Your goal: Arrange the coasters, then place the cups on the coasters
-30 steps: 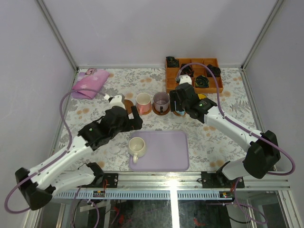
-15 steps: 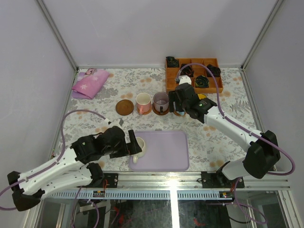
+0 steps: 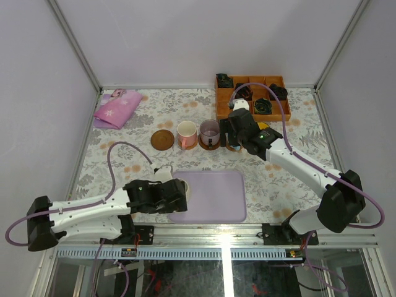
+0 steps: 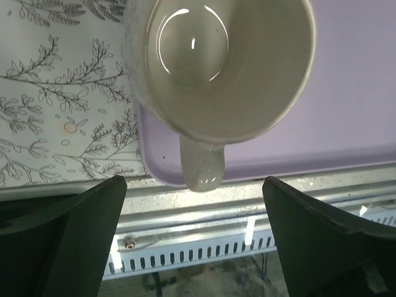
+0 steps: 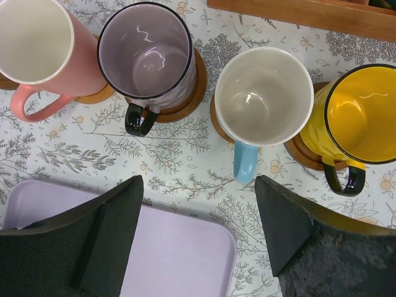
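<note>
L gripper (image 4: 193, 179) is down at the near-left corner of the tray (image 4: 352, 93), fingers spread wide. The cream cup (image 4: 216, 62) stands upright just ahead, untouched, handle twd the near edge of the table (image 3: 272, 182). R gripper (image 5: 198, 185) hangs spread & empty over the mid-table row: pink-handled cup (image 5: 34, 40), mauve cup (image 5: 145, 52), pale blue cup (image 5: 263, 93) & yellow cup (image 5: 365, 111), each on a coaster (image 5: 197, 80), w/ one bare coaster (image 3: 163, 139) at the row's left end.
</note>
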Robot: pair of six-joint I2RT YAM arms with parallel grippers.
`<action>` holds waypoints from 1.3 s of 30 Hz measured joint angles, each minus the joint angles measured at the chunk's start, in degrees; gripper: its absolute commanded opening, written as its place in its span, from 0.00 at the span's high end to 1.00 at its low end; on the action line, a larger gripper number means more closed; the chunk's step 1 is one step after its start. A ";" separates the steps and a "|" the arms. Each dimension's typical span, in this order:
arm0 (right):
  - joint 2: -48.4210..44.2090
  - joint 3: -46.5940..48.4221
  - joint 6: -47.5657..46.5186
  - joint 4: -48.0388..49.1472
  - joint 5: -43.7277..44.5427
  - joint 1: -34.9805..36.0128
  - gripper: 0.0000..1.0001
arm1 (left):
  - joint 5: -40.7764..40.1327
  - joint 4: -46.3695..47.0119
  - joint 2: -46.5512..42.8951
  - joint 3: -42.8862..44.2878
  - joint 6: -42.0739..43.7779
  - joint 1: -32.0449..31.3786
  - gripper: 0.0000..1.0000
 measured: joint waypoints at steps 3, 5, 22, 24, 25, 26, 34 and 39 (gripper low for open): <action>-0.02 0.00 0.00 -0.11 -0.02 0.00 0.20 | -1.99 1.44 1.84 -0.22 -0.15 -0.87 0.20; -0.02 0.00 0.00 -0.11 -0.17 0.00 0.20 | -3.43 2.78 2.82 -0.52 -0.07 -1.42 0.26; -0.02 -0.07 0.07 -0.26 -0.35 0.00 0.20 | -10.51 10.91 9.05 -4.87 0.59 -5.86 0.53; -0.02 -0.07 0.13 -0.26 -0.39 0.00 0.20 | -10.99 11.43 9.70 -4.87 0.72 -6.25 0.79; -0.02 -0.07 0.15 -0.26 -0.42 0.00 0.20 | -11.15 11.63 10.01 -4.87 0.68 -6.43 0.91; -0.02 -0.07 0.20 -0.26 -0.42 0.00 0.20 | -11.26 11.93 10.38 -4.87 1.46 -6.51 0.97; -0.02 -0.07 0.55 -0.28 -1.36 0.00 0.20 | -12.98 12.28 11.32 -4.87 1.16 -7.80 1.00; -0.02 -0.07 0.79 -0.28 -1.77 0.00 0.20 | -14.29 11.89 11.10 -4.87 0.92 -10.08 1.00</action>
